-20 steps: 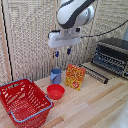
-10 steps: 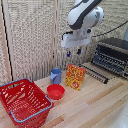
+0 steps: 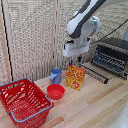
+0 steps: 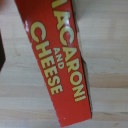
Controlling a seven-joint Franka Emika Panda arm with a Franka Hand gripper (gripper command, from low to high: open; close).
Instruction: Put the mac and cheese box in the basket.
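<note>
At centre frame in the exterior view, the gripping tool (image 3: 73,61) hangs just above the mac and cheese carton (image 3: 75,77). Its fingertips are blurred, so jaw spacing cannot be told. The container (image 3: 23,101) sits at lower left, its near corner cut off.

carton (image 3: 75,77) orange-yellow, red top | basket (image 3: 25,102) red lattice | cup (image 3: 56,76) blue

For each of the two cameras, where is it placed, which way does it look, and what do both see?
Exterior view: off the arm, facing the wooden table; shows the arm, gripping tool above the mac and cheese carton, the container.
Wrist view: on the wrist, looking down at the carton; no fingers visible.
Shared: the carton and table.
</note>
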